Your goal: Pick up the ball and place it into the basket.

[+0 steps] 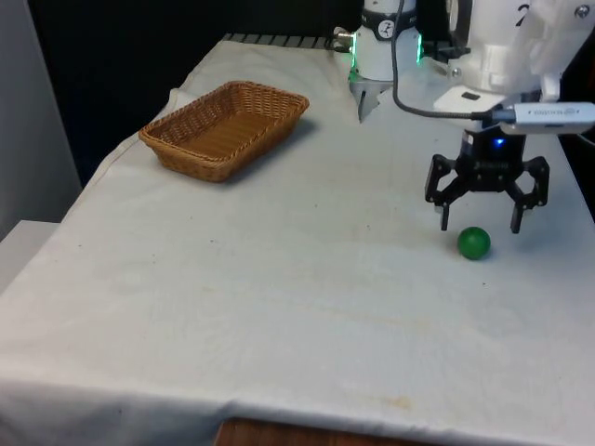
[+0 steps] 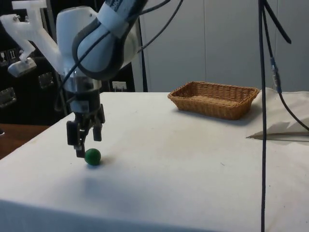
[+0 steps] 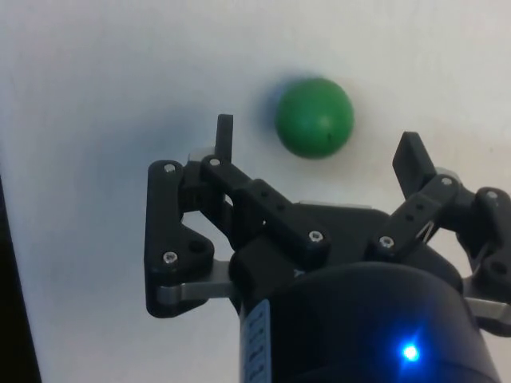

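Broadly, we see a bench (image 1: 279, 307) under a white cloth, bare apart from two things. Our arm (image 2: 96, 43) reaches down over the front view's right side. The basket (image 1: 225, 126), woven and shallow, sits well apart from it toward the front view's left and far end; nothing lies in it. The jaws (image 1: 481, 221) hang spread wide, released, gripping nothing, their fingertips (image 3: 224, 134) pointing down close to the cloth. Smallest of all is the green ball (image 1: 473, 242), resting on the cloth just beside the jaws.

From the side view the ball (image 2: 92, 156) lies a little below the fingertips and slightly off to one side of them, not yet between them. The wrist view agrees: the ball (image 3: 314, 116) sits a little beyond the line joining the two fingertips, roughly centred across the gap.

We judge that we are in the approach step, with the grasp not yet made and the carry to the basket (image 2: 214, 99) wholly ahead. The next move, as we read it, calls for a small shift so the ball sits squarely between the fingers, a slight drop, then a gentle close. A round ball may roll away if one finger touches it first, so both should meet it together.
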You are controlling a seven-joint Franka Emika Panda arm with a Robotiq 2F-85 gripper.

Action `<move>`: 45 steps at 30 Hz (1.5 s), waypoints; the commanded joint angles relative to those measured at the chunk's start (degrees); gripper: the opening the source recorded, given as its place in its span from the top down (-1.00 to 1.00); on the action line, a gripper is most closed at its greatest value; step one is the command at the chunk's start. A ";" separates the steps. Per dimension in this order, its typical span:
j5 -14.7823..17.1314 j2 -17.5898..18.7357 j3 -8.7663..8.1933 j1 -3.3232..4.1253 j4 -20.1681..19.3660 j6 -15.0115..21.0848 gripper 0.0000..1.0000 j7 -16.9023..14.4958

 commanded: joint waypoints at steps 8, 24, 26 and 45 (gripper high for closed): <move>1.38 2.29 0.92 -0.46 2.18 0.69 -1.00 -0.40; 0.52 4.30 -0.06 -0.29 3.55 -0.74 -1.00 -0.46; 0.46 4.47 -0.17 -0.23 3.78 -0.80 -1.00 -0.46; 0.06 4.58 -0.34 -0.11 3.67 -1.26 0.99 -0.40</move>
